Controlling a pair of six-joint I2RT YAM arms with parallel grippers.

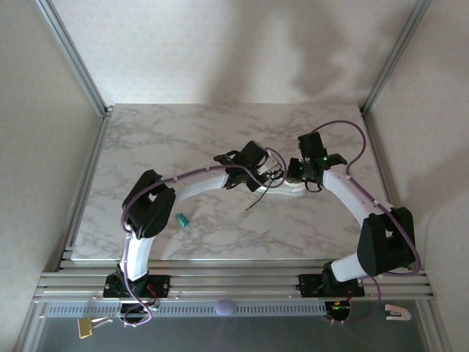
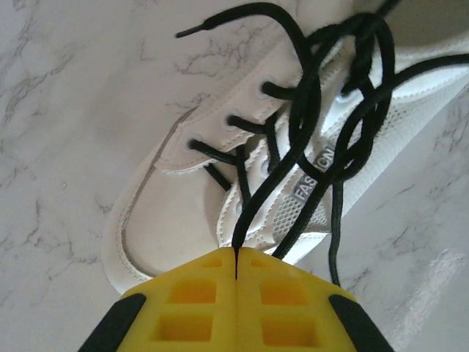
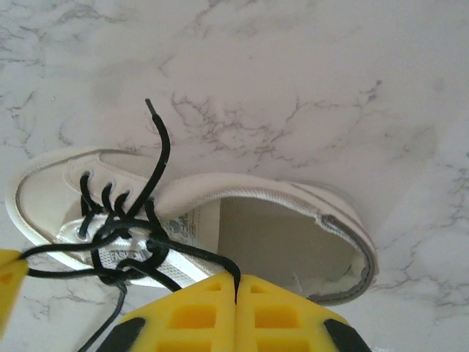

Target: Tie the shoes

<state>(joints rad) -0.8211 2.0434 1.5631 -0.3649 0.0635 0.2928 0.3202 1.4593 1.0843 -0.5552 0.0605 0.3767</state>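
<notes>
1. Top external view: the table [image 1: 183, 139] is a marble slab, and both arms reach over its centre-right area.
2. The sneaker [image 1: 289, 192] rests on its sole right of table centre, between the two grippers. Its long axis runs roughly left to right in this view, with the toe to the left and the heel opening to the right.
3. The left gripper [image 2: 236, 258] hangs over the toe end. Its fingers [image 2: 190, 301] are pressed together, clamping one lace strand in the seam.
4. The right gripper [image 3: 236, 284] hangs over the heel opening. Its fingers [image 3: 286, 315] are pressed together on another strand.
5. The laces [image 2: 308, 125] cross in a loose twist over the tongue. One free end lies on the table beside the sneaker.
6. The teal object [image 1: 182, 219] lies on the table well apart to the left.
</notes>
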